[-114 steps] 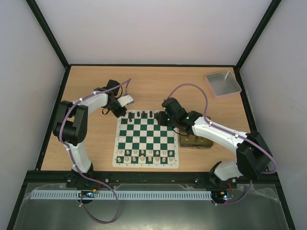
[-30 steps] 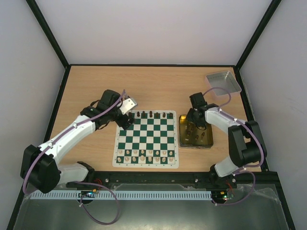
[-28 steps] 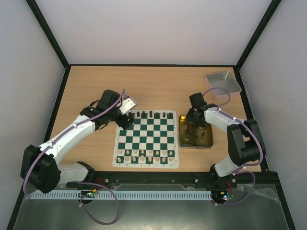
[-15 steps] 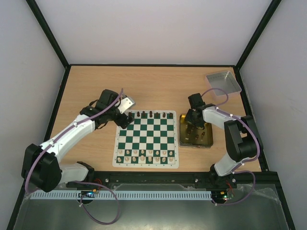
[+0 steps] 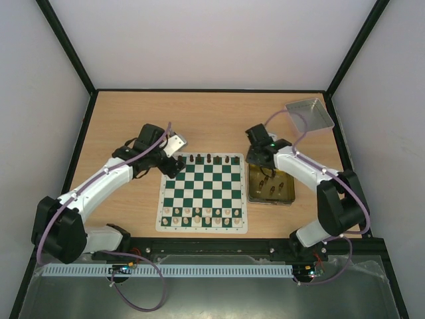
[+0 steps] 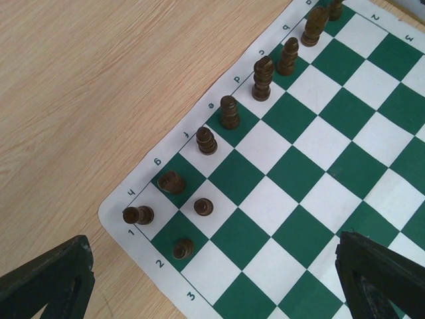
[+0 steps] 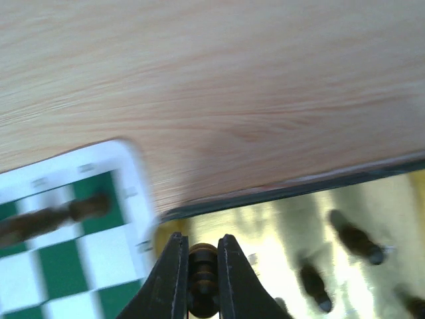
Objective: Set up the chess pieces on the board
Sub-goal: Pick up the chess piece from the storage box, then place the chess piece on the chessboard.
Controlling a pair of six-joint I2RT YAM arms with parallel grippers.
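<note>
The green-and-white board (image 5: 202, 191) lies between my arms. Several dark chess pieces (image 5: 210, 159) stand along its far row. My left gripper (image 5: 174, 163) hovers open over the board's far left corner (image 6: 319, 139), its fingers (image 6: 46, 282) spread wide above four dark pieces (image 6: 203, 207) there. My right gripper (image 7: 201, 256) is shut on a dark chess piece (image 7: 203, 279), held above the far left corner of the gold tin (image 7: 279, 219). In the top view the right gripper (image 5: 255, 157) sits beside the board's far right corner.
More dark pieces (image 5: 269, 185) lie in the gold tin (image 5: 287, 197) right of the board. Cream pieces (image 5: 199, 215) fill the board's two near rows. A grey tray (image 5: 309, 114) stands at the far right of the table.
My right gripper has shut on a dark piece in the tin and swung with it toward the board. The left arm has risen and opened its gripper.
</note>
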